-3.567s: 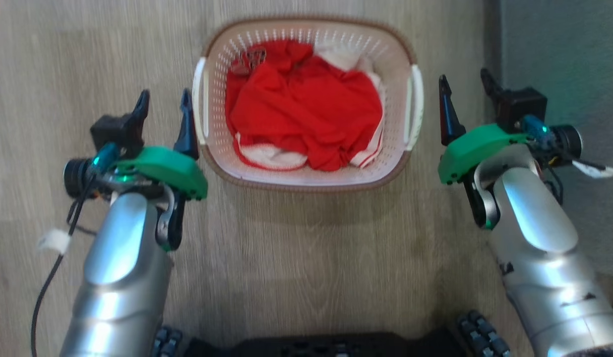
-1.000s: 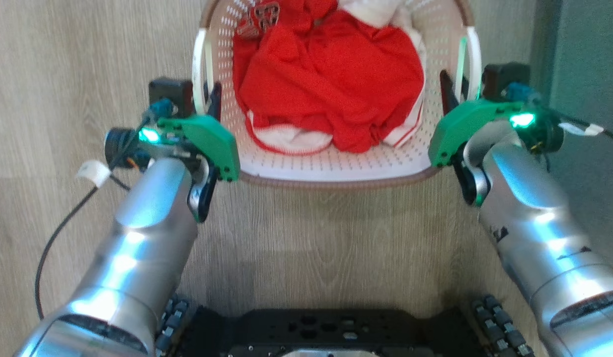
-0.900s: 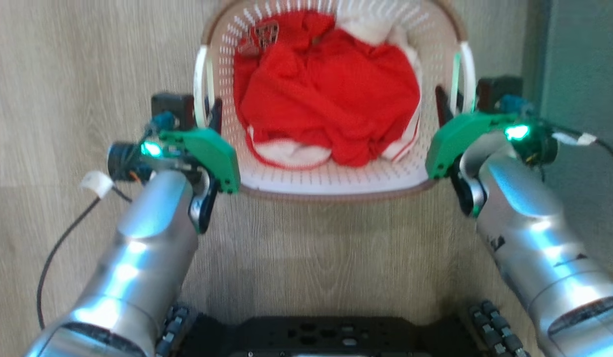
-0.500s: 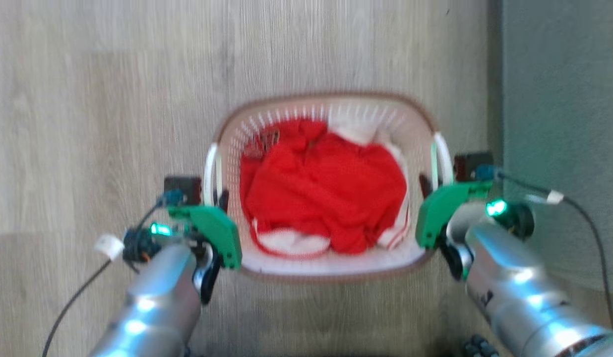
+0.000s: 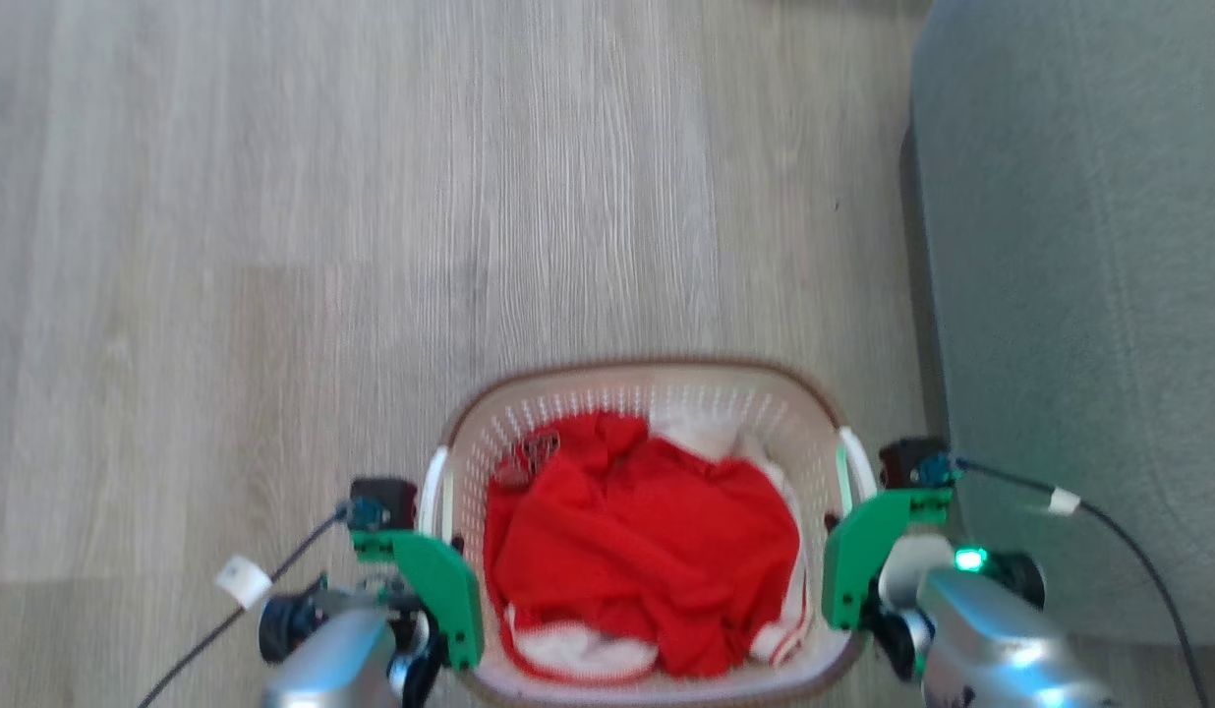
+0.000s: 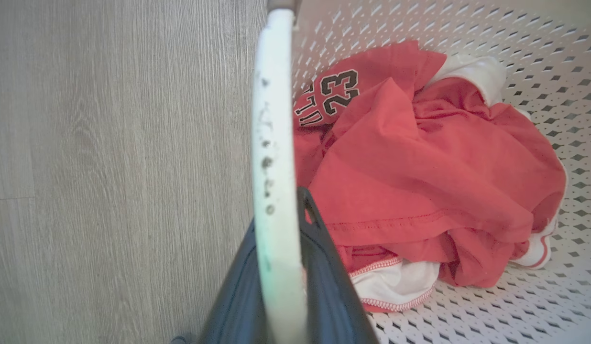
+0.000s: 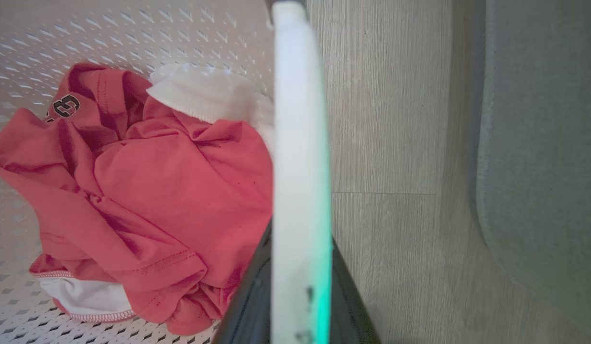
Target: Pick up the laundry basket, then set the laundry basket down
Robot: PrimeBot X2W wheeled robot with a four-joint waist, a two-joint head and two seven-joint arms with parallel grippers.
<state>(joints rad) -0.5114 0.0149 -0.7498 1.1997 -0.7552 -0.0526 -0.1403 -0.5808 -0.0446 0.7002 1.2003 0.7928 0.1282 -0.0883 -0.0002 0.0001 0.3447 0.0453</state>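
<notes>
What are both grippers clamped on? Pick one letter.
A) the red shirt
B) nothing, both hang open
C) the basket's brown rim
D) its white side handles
D: the left gripper's dark fingers straddle the laundry basket's left handle, and the right gripper's straddle its right handle.

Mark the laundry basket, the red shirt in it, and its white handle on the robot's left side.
laundry basket [image 5: 627,398]: head view, on the far perforated wall just under the brown rim.
red shirt [image 5: 647,556]: head view, middle of the crumpled cloth.
left handle [image 6: 273,134]: left wrist view, middle of the white bar.
</notes>
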